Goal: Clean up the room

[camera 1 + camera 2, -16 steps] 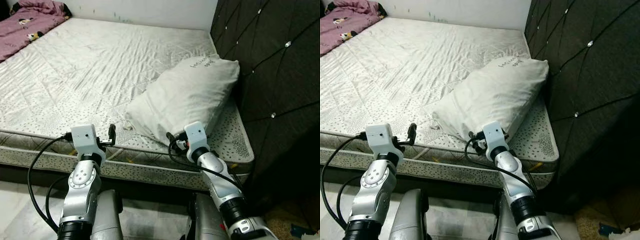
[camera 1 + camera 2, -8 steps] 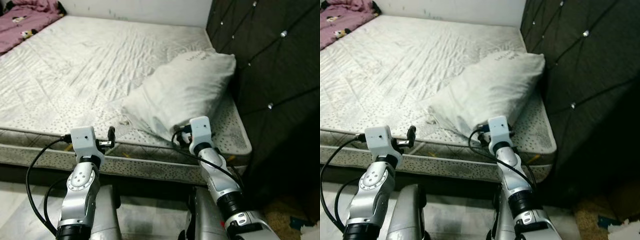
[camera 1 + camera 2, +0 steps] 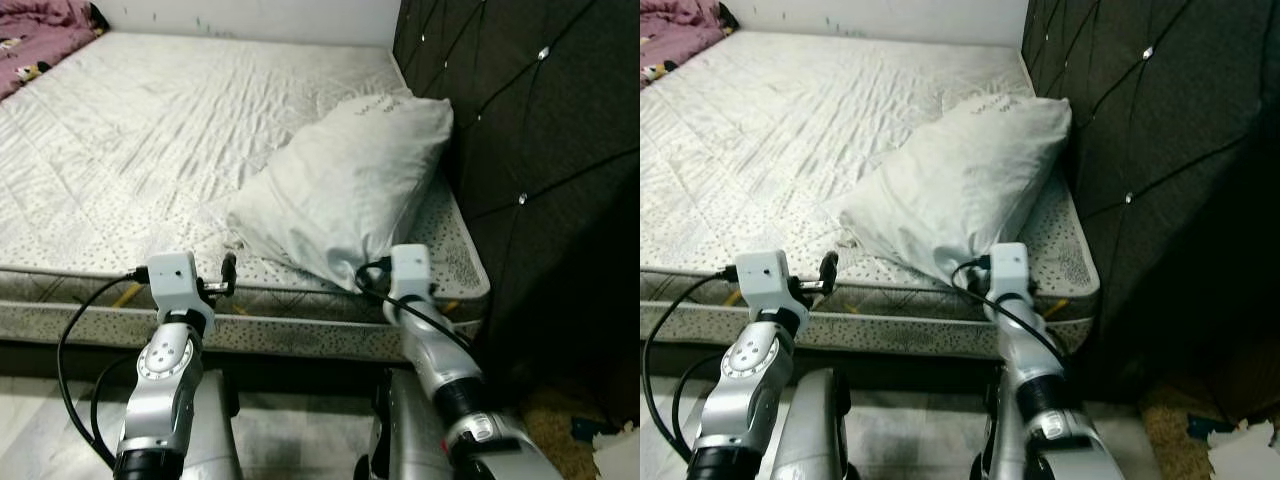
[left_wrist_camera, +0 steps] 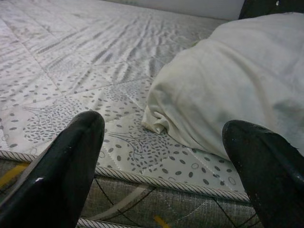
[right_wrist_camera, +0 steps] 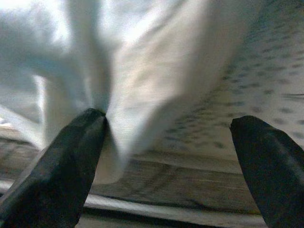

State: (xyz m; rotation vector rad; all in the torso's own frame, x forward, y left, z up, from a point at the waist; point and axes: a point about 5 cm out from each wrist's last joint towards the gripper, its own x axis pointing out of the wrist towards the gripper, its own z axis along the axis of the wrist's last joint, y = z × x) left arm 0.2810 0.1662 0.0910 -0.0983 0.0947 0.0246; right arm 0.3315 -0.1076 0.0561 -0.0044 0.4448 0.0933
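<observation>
left eye view: 1 white pillow (image 3: 340, 190) lies on the bed (image 3: 150, 130) near the dark headboard (image 3: 520, 130). the right pincer (image 3: 372, 276) is at the pillow's near corner, its fingers hidden behind the wrist. the left pincer (image 3: 228, 272) hovers at the bed edge. a purple blanket (image 3: 35, 45) is cut off at the far corner.

left wrist view: 2 black fingers (image 4: 61, 166) stand wide apart, holding nothing.

right wrist view: blurred; fingers (image 5: 61, 156) spread wide, 1 touches the pillow fabric.
</observation>
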